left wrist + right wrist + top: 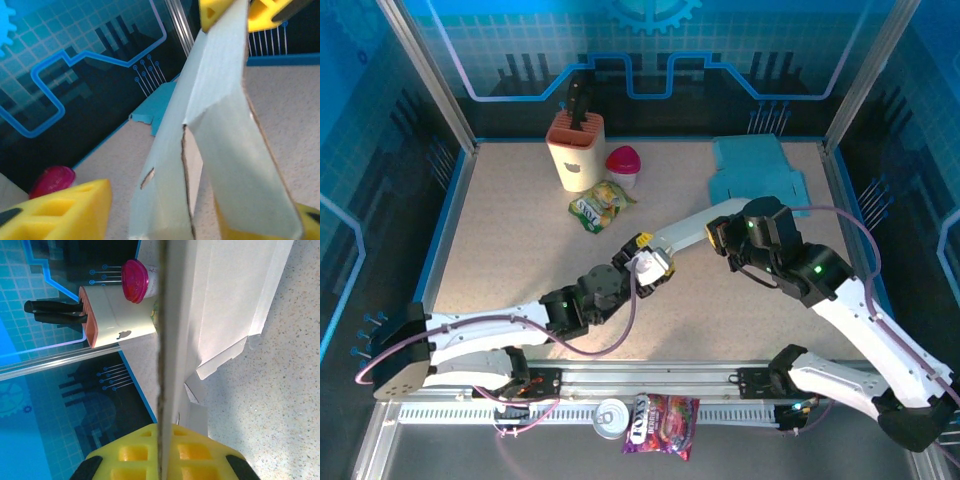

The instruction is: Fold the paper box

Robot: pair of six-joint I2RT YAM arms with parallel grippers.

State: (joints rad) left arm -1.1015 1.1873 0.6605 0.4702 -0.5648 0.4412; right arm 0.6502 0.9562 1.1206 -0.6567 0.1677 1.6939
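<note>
**White carton slung between two arms**

Above the table (490,270), the paper box (692,225) hangs near the middle, running from centre toward 2 o'clock. It looks like light, thin card: stiff along the creases, floppy across the panels, easily torn, so best gripped near a fold. The right gripper (720,240) is clamped on a panel edge at the 2 o'clock end. The left gripper (648,260) straddles the 8 o'clock end; I cannot tell whether it pinches.

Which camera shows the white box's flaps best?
Left wrist: the white box shows its creases and flaps close up. Right wrist sees it partly edge-on; top external shows it small and distant.
</note>
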